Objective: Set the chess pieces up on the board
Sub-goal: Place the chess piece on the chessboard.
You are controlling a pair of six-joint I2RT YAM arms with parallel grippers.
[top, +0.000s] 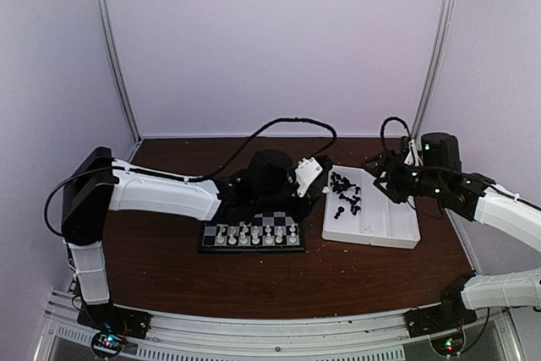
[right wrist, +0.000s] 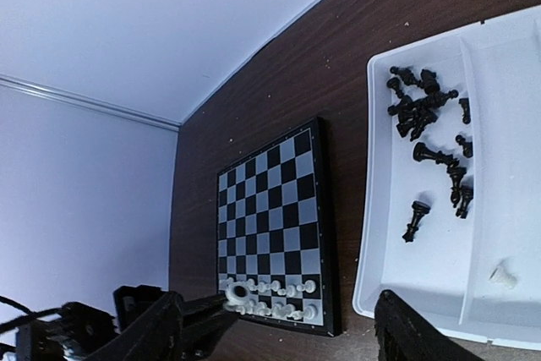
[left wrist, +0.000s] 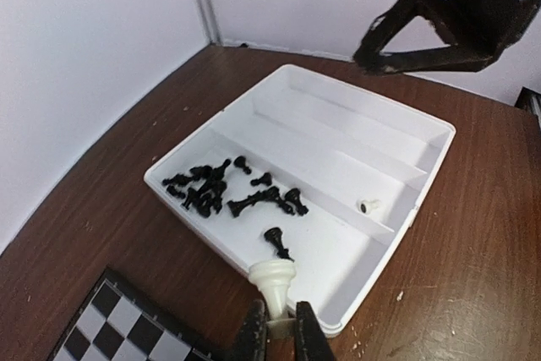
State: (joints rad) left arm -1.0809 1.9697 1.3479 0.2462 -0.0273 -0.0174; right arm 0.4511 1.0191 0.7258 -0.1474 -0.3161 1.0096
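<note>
The left claw [left wrist: 279, 329] is pinched shut on a white chess piece [left wrist: 272, 281], held above the desk [top: 169, 268] between board and tray. On the board [top: 275, 220], white pieces [top: 254, 236] stand along the near rows (gaps hard to count). Every black piece [top: 345, 192] lies in the white tray [top: 385, 227], plus one lone white piece [left wrist: 369, 206]. The right claw [top: 387, 182] hovers over the tray, spread wide and empty. By my reckoning, under half done.
</note>
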